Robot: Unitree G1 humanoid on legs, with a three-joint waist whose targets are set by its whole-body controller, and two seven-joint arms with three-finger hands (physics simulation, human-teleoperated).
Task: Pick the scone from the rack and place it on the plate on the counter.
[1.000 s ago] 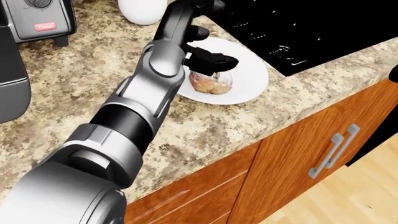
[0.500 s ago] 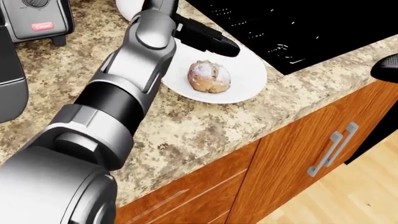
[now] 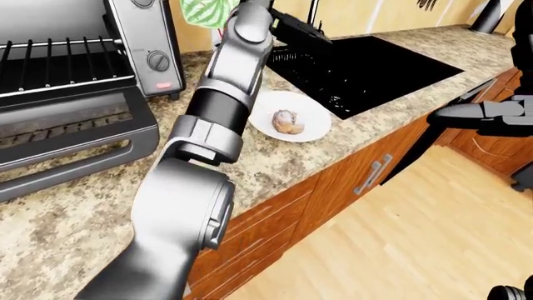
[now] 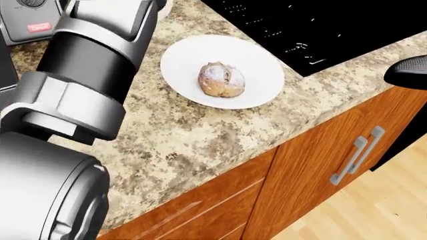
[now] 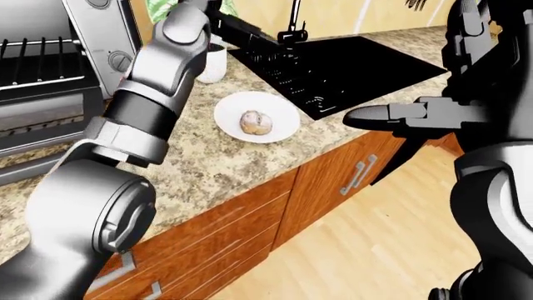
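Left-eye view: left hand (image 3: 293,28) raised above sink, fingers released; head view: scone (image 4: 222,79) resting mid-plate (image 4: 183,55) near worktop (image 4: 200,140) edge, placement apparently done; right-eye view: right hand (image 5: 392,117) idle past worktop edge, fingers extended, empty.

Left hand (image 3: 293,26) let go of scone (image 4: 221,79), lifted off plate (image 4: 257,96) and drawn up toward sink (image 3: 367,65); fingers gone from head view, scone uncovered. Right hand (image 5: 392,117) edged further in at right.
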